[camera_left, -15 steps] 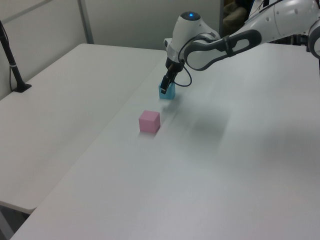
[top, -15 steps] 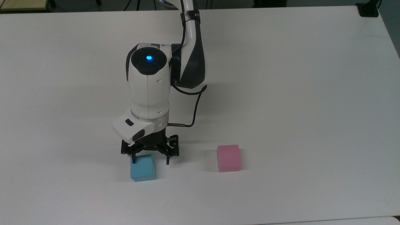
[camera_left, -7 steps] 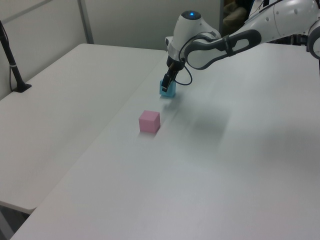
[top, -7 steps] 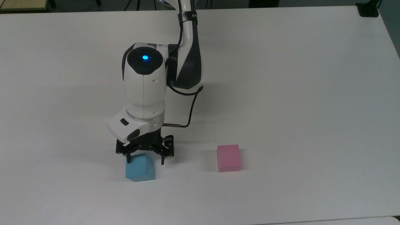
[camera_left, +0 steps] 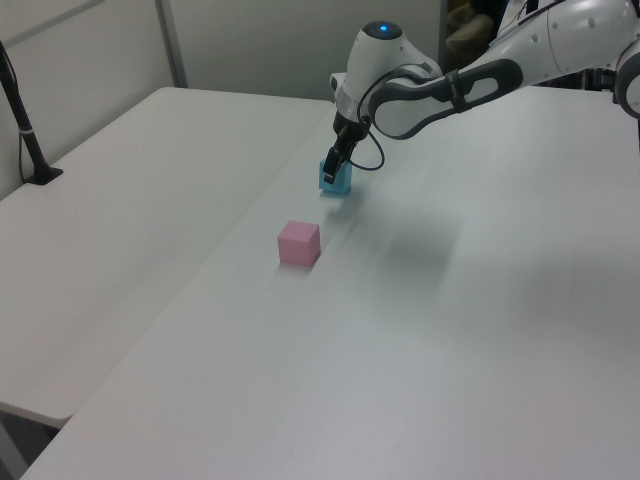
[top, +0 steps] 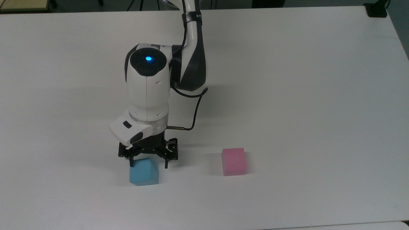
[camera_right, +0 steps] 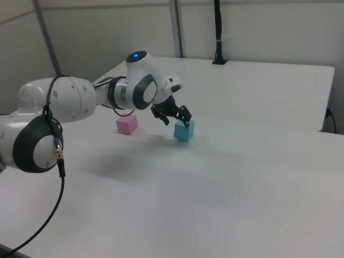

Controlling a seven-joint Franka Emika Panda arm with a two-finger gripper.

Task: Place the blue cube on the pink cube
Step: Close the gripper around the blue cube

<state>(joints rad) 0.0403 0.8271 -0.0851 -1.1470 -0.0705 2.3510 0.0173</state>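
White table (top: pixel 287 80), two foam cubes.
Gripper (top: pixel 148 164) spread wide but off-centre at blue cube (top: pixel 144 172), gripping nothing; blue cube resting on table, well apart from pink cube (top: pixel 234 161), at top view's left.

White table (top: pixel 287 80), matte, wide; a seam runs along it in the left view where two tabletops (camera_left: pixel 150 200) meet. Black clamp post (camera_left: pixel 25 120) stands at the table edge by a pale grey partition wall (camera_left: pixel 260 40). Another black post (camera_right: pixel 219 32) rises at the far edge in the right view. Light even, soft shadows.
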